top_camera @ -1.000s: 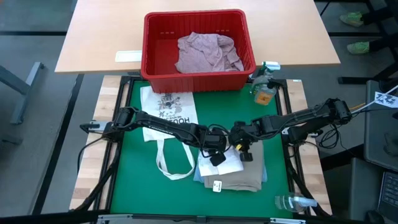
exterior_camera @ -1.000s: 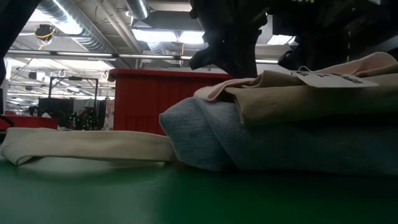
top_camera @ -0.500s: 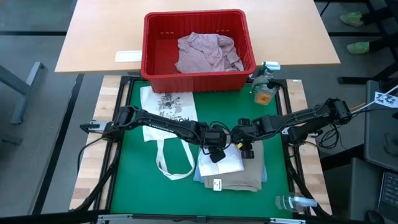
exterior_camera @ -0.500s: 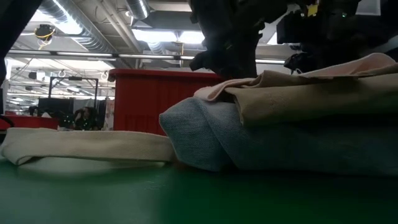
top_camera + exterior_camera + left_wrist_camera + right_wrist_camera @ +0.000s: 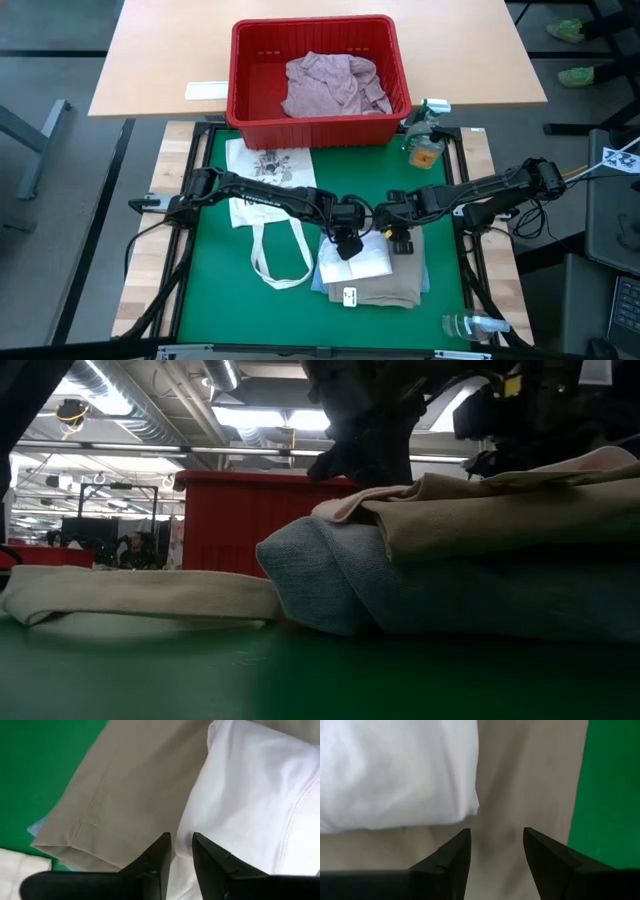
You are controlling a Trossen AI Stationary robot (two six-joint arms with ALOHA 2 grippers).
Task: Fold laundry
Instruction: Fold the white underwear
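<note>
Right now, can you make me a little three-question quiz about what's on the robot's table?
1. True or false: the white garment lies on top of the khaki garment.
2. What lies in the red basket? A) jeans B) a pinkish shirt C) nothing
3. In the low view, which garment lies at the bottom of the pile?

Key:
1. True.
2. B, the pinkish shirt.
3. The light blue denim, under the khaki garment.
</note>
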